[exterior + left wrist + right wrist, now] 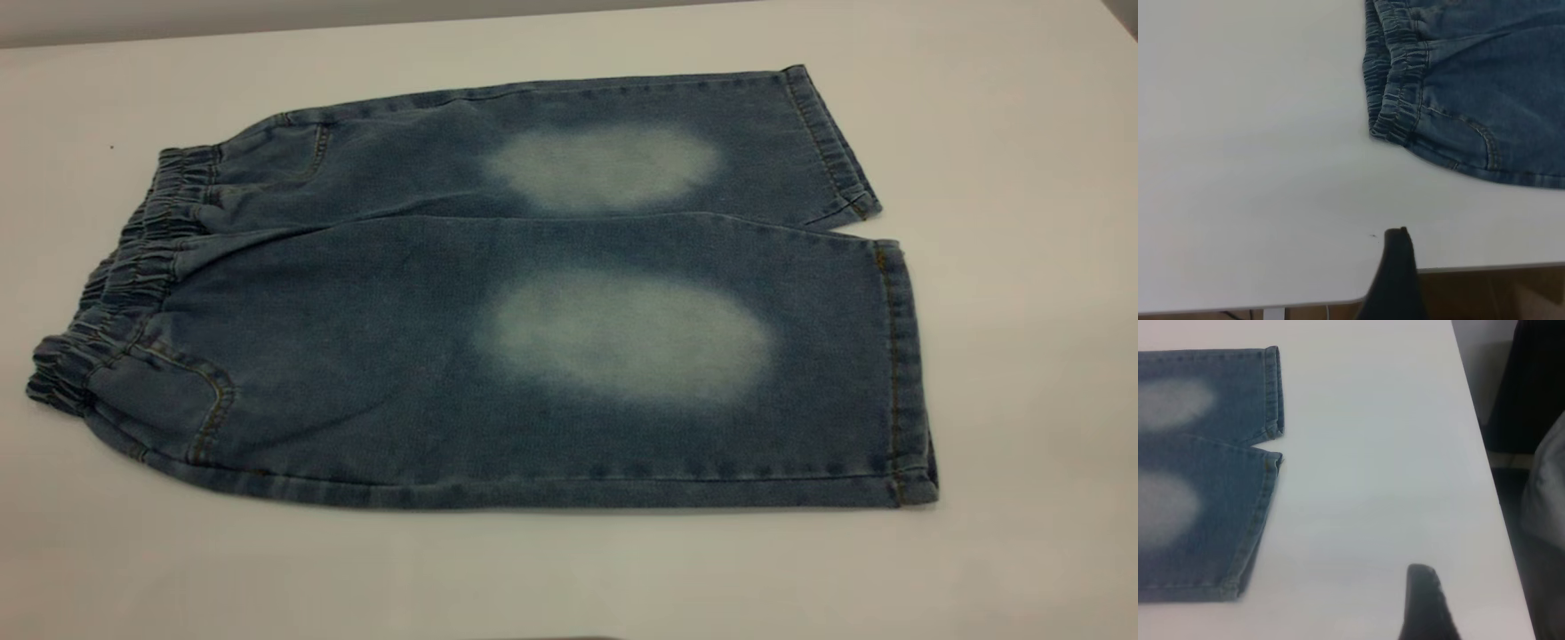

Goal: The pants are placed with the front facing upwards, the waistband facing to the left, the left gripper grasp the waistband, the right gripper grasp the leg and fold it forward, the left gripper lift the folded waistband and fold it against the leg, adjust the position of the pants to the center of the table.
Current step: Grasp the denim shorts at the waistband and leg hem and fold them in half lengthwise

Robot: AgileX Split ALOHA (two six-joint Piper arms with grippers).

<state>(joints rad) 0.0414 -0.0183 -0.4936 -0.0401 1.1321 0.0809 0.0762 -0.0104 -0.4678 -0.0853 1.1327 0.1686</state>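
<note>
Denim pants (pixel 498 311) lay flat, front up, on the white surface (pixel 1022 356), soft and limp so likely to sag; best gripped at the gathered waistband (pixel 116 293) and hems; left hand (pixel 1395 280) and right hand (pixel 1425 607) beside them, openness indeterminable.

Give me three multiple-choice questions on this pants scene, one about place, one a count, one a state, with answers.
1. In the exterior view, the waistband of the pants points:
A. left
B. right
C. toward the camera

2. Pale ovals on the pants:
A. one
B. two
C. four

3. The pants are:
A. folded in half
B. bunched up
C. spread flat on the table

Answers: 1 A, the ruffled band lies at the left end. 2 B, one faded patch on each leg. 3 C, both legs lie open side by side, with neither gripper touching them.
</note>
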